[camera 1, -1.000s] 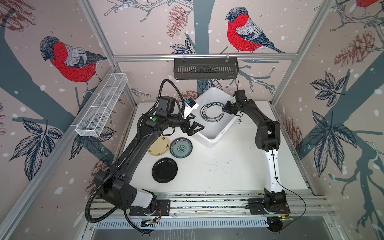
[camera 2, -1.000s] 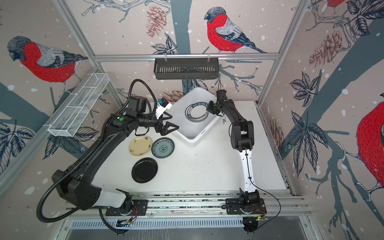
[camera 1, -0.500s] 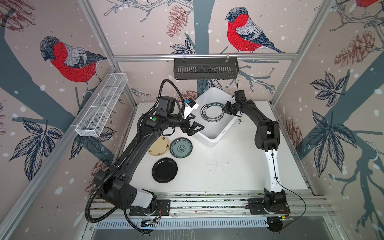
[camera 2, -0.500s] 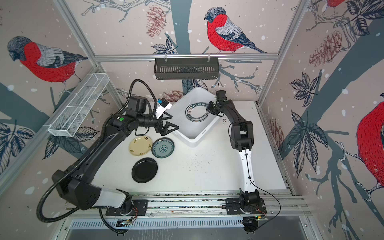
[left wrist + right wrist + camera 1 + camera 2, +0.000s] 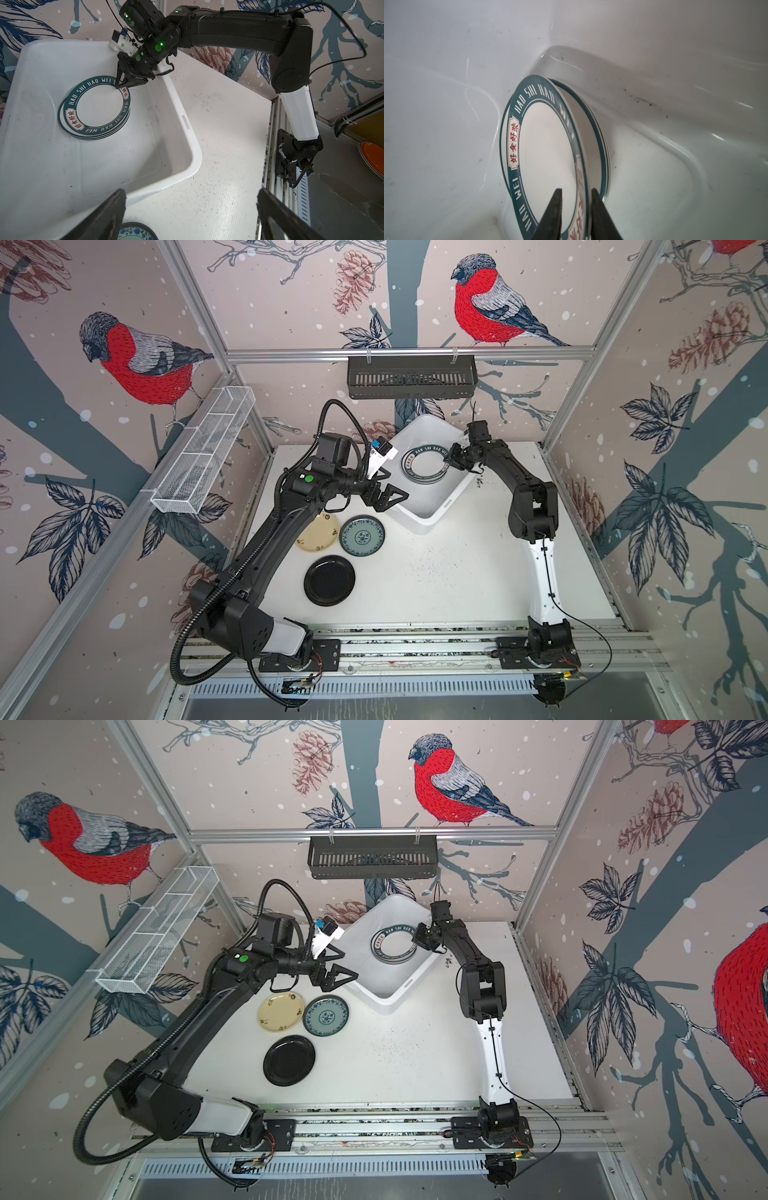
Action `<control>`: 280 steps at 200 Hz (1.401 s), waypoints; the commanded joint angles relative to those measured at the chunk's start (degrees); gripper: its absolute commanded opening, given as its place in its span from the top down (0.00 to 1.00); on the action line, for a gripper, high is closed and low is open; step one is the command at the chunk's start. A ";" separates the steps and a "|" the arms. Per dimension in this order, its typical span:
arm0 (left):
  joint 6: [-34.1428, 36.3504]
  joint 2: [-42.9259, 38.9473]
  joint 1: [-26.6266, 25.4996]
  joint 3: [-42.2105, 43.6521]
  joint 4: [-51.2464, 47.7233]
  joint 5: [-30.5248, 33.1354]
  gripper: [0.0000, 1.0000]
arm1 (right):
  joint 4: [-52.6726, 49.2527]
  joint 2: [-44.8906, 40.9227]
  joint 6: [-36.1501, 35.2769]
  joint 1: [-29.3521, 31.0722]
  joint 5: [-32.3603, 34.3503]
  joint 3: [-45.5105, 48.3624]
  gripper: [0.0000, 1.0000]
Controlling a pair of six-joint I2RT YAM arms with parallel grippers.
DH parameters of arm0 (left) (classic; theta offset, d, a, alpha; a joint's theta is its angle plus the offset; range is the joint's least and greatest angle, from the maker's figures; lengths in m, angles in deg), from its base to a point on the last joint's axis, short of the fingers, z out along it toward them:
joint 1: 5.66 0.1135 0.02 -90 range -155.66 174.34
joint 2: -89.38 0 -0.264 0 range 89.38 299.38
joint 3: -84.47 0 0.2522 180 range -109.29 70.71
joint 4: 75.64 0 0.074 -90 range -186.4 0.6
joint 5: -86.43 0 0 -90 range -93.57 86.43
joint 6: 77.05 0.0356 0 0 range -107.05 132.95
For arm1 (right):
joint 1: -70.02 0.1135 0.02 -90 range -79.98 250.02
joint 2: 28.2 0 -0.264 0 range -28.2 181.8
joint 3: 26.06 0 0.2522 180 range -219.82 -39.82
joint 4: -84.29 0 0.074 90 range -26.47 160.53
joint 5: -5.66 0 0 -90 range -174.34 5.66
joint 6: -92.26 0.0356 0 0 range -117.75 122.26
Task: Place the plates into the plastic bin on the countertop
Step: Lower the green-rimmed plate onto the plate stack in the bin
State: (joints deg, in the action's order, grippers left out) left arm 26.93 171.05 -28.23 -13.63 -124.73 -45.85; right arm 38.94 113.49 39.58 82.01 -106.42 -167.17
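Plastic bin (image 5: 430, 517): sits at the back of the countertop (image 5: 449, 572), turned at an angle so that one corner faces the front.
Lettered plates (image 5: 94, 108): stacked on the bin floor, the top one tilted, its edge at the right gripper raised off those beneath. The top one is white with a dark teal rim reading HAO SHI HAO WEI, and it is shifted a little off those beneath (how many lie under it I cannot count).
Right gripper (image 5: 576, 193): reaches down into the bin. Its fingers stand a little apart, straddling the top plate's rim; whether they press on it I cannot tell.
Left gripper (image 5: 395, 485): fingers spread wide, holding nothing, hovering above the bin's near left wall.
Cream-yellow plate (image 5: 320, 533): on the countertop left of the bin, its left edge hidden under the left arm (image 5: 266, 556).
Teal patterned plate (image 5: 362, 536): just beside the cream-yellow one, rims touching or nearly so.
Black plate (image 5: 329, 580): on the countertop in front of those two, near them.
Black slotted rack (image 5: 411, 377): hangs on the back rail (image 5: 291, 354).
Wire mesh tray (image 5: 203, 456): fixed along the left wall.
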 commanded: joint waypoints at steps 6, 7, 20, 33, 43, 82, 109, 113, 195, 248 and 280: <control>0.96 -0.37 -0.06 -0.04 0.78 -1.14 0.02 | -0.97 0.46 -0.21 0.21 1.08 -0.97 0.73; 0.96 -0.37 -0.04 -0.09 0.79 -1.14 0.02 | -1.03 0.49 -0.26 0.22 1.08 -0.97 0.73; 0.96 -0.37 -0.06 -0.07 0.79 -1.14 0.03 | -1.12 0.61 -0.36 0.39 1.17 -1.03 0.73; 0.96 -0.36 -0.02 -0.05 0.79 -1.14 0.03 | -1.32 0.77 -0.41 0.42 1.17 -1.20 0.72; 0.96 -0.37 -0.03 -0.06 0.79 -1.14 0.03 | -1.36 0.78 -0.44 0.47 1.25 -1.22 0.72; 1.05 -0.54 -0.02 0.00 0.79 -1.14 0.03 | -1.37 0.85 -0.40 0.50 1.43 -1.28 0.71; 1.05 -0.57 -0.02 0.02 0.79 -1.22 0.03 | -1.38 0.96 -0.32 0.61 1.43 -1.26 0.71; 1.05 -0.55 0.04 0.03 0.82 -1.22 0.03 | -1.37 0.96 -0.31 0.66 1.43 -1.36 0.71; 1.23 -0.55 0.03 0.00 0.79 -1.14 0.03 | -1.46 1.47 -0.21 0.64 1.61 -1.50 0.68; 1.22 -0.46 0.00 -0.01 0.79 -1.31 0.03 | -1.45 1.66 -0.12 0.76 1.65 -1.48 0.67; 1.23 -0.46 0.01 -0.08 0.79 -1.31 0.03 | -1.45 1.74 -0.23 0.75 1.74 -1.50 0.67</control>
State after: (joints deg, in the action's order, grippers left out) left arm 26.97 170.83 -28.23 -13.61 -124.73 -45.87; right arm 37.15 114.73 39.58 82.71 -105.33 -168.15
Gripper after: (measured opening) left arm 0.972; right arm 0.331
